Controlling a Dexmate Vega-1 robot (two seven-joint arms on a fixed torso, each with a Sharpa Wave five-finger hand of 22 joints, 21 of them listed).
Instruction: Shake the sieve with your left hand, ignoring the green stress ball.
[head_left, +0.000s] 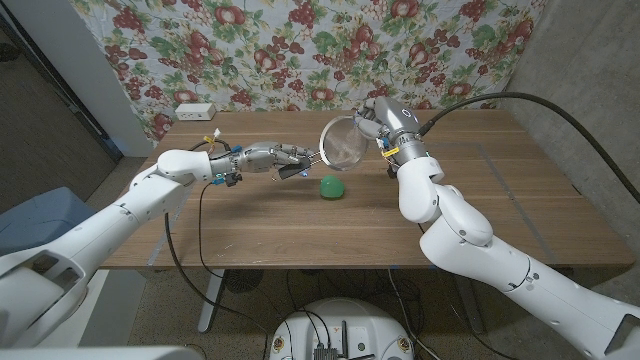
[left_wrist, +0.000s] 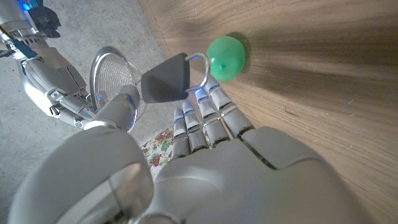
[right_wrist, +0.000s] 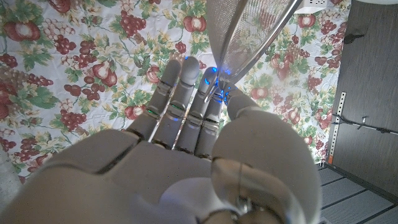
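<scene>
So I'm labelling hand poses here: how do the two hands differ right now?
The left hand reaches toward the sieve's dark handle end with fingers extended, and a firm grip isn't clear; the right hand holds the sieve's rim, pinching it. The left hand sits low, near the green ball; the right is raised further back, keeping the sieve tilted on edge. Both are at the same sieve, above the table.

sieve: in the right wrist view, the rim is cut off by the picture's edge.
sieve handle: the left hand covers its grip, so the contact is not clear.
right hand: the mesh hides its fingers partly.
</scene>
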